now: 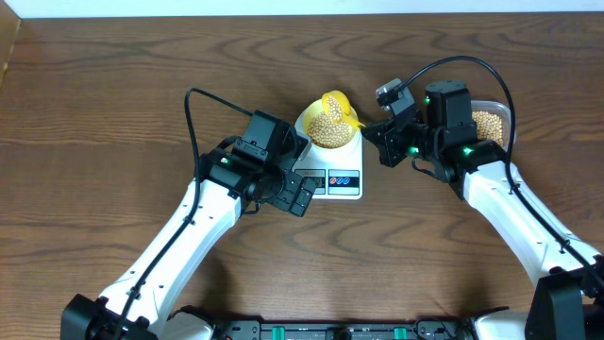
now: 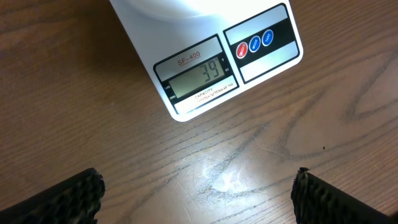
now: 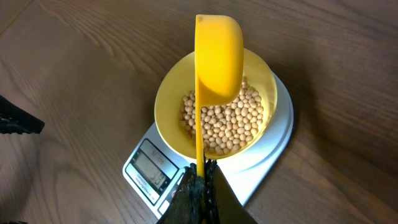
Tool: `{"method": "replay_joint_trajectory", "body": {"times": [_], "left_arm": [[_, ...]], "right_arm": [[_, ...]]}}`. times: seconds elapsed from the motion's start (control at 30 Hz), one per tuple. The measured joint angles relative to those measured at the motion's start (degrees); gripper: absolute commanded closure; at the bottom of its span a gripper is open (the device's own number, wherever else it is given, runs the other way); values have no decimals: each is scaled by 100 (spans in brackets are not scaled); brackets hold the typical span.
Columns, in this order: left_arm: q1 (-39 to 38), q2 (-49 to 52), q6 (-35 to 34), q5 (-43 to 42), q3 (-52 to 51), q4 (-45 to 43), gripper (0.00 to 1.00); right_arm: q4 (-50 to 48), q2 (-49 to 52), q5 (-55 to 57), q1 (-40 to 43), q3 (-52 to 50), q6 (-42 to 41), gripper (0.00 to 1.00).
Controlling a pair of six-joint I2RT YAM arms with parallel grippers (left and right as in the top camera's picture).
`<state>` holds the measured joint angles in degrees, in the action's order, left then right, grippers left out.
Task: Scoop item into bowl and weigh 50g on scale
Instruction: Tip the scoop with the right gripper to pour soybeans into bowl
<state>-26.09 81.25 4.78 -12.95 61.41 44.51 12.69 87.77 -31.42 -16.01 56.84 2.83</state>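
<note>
Left gripper (image 2: 199,196) spread wide; beyond its fingers (image 2: 68,199), SF-400 scale (image 2: 196,78) reads 39. Right gripper (image 3: 200,180) pinches yellow scoop (image 3: 217,56) above bowl (image 3: 168,106) of soybeans (image 3: 227,118).

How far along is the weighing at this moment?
Done: the bowl sits on the scale with beans in it. In hand: the right end effector holds the yellow scoop tipped over the bowl. Remaining: the display reads 39, so more beans are needed.

The scale (image 2: 186,25) shows 39 on its grey display (image 2: 198,77). Just above the display its face bears SF-400 in red. Just below runs small print starting CAPACITY, the rest too fine to read, like the labels on the buttons (image 2: 254,45) right of the display.
</note>
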Motion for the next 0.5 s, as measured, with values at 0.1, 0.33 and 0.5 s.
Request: {"method": "replay_joint_trajectory", "body": {"times": [0.1,0.33,0.5], "left_arm": [[0,-2,2,0,0,0,2],[0,-2,0,0,0,0,2],[0,0,2,0,0,0,2]], "right_arm": [[13,0,2,0,0,0,99],[24,0,42,-24,0,505,99],[42,0,678,-258,0,1241,99]]}}
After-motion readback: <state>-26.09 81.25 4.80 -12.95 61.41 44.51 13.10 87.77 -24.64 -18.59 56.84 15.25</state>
